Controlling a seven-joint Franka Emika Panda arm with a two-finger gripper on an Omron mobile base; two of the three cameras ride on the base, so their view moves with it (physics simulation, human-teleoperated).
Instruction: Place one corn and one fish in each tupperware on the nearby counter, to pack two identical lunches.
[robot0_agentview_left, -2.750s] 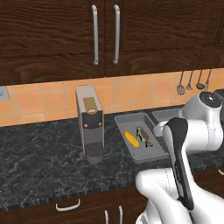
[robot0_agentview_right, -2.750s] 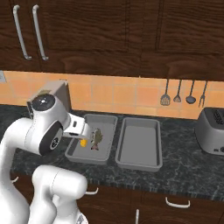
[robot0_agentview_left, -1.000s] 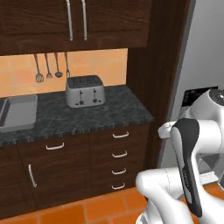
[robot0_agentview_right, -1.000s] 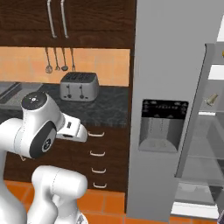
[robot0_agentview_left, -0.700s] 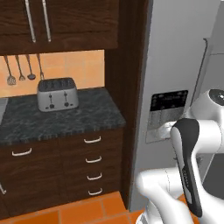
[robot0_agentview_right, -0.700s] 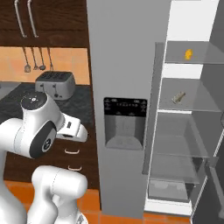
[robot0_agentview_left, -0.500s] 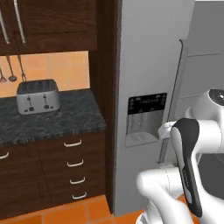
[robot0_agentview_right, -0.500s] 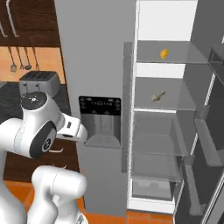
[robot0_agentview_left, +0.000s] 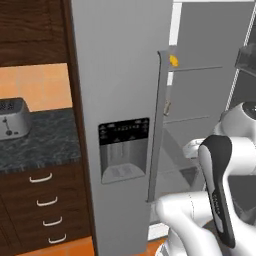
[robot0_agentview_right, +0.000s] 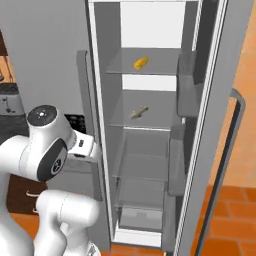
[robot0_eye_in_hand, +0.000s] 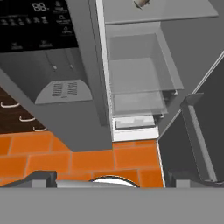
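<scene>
Fridge: a tall grey fridge (robot0_agentview_right: 50, 50) stands with its right-hand door (robot0_agentview_right: 220, 125) swung wide; the left-hand door (robot0_agentview_left: 117, 100) is shut and carries a dark dispenser panel (robot0_agentview_left: 123, 132) with a recess below it.
Corn: one yellow corn (robot0_agentview_right: 140, 63) lies on the top glass shelf (robot0_agentview_right: 145, 70) inside the fridge; in the left base view the same corn (robot0_agentview_left: 173, 60) peeks out just past the edge of the shut door.
Fish: one small grey-brown fish (robot0_agentview_right: 139, 112) lies on the next shelf down (robot0_agentview_right: 145, 122), straight below the corn; the hand view catches its tail end (robot0_eye_in_hand: 141, 3) at the top edge.
Lower fridge: bare glass shelves and a clear drawer (robot0_eye_in_hand: 138, 103) sit under the fish shelf, with a pale bin (robot0_agentview_right: 140, 217) at the bottom.
Surface: the black marbled surface (robot0_agentview_left: 35, 140) runs to the left of the fridge over dark drawers (robot0_agentview_left: 42, 200) with silver handles; a silver toaster (robot0_agentview_left: 11, 117) stands on it against the orange wall.
Tool: the tool (robot0_eye_in_hand: 109, 177) is released, its two dark tips (robot0_eye_in_hand: 37, 178) set wide apart with nothing between them, pointing down toward the orange tile floor (robot0_eye_in_hand: 78, 159) in front of the fridge.
Arm: the white arm (robot0_agentview_right: 47, 150) is folded close in front of the shut door, well apart from the corn and the fish.
</scene>
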